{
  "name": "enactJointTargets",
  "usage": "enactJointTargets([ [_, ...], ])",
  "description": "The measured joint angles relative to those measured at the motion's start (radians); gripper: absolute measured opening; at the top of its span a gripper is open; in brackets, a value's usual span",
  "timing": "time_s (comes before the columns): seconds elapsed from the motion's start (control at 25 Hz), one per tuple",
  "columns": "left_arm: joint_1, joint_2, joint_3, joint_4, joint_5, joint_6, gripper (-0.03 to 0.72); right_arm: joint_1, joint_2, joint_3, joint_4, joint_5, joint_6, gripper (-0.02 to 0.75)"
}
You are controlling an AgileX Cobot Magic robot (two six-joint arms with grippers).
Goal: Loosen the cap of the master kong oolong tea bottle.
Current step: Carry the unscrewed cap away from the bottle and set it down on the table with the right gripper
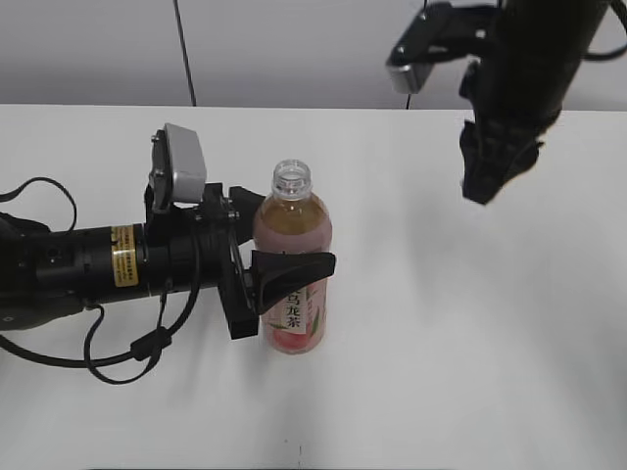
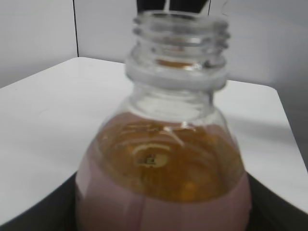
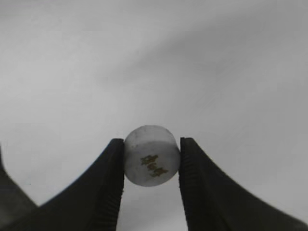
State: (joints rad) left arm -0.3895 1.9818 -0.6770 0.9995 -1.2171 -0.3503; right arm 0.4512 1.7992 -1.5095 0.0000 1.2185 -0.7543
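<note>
1. The left arm (image 1: pixel 88 262) lies low and level, reaching in from the left edge toward the middle of the scene.
2. A grey camera block (image 1: pixel 178 164) sits on top of its wrist.
3. The left gripper (image 1: pixel 290 257) has its black fingers (image 1: pixel 294 268) closed around the body of the bottle (image 1: pixel 292 257), gripping from the side.
4. The right arm (image 1: pixel 534 59) hangs raised at the far right, wrist pointing downward.
5. The right gripper (image 3: pixel 152 156) pinches the cap (image 3: pixel 151 155) between its two dark fingers (image 3: pixel 111 178), one touching each side.
</note>
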Motion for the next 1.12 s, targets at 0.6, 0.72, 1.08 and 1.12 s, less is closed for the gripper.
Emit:
enactJointTargets([
  [0.6,0.000,0.000,0.000,0.000,0.000,-0.001,0.454,-0.019,0.006,0.462,0.023,-0.379,0.312,0.269],
  [0.72,0.000,0.000,0.000,0.000,0.000,-0.001,0.454,-0.019,0.025,0.467,0.024,-0.404,0.343,0.269],
  [1.08,0.000,0.000,0.000,0.000,0.000,-0.001,0.454,-0.019,0.062,0.454,0.060,-0.392,0.441,0.542],
  [1.12,0.000,0.000,0.000,0.000,0.000,-0.001,0.454,-0.019,0.062,0.446,0.057,-0.378,0.460,0.557],
])
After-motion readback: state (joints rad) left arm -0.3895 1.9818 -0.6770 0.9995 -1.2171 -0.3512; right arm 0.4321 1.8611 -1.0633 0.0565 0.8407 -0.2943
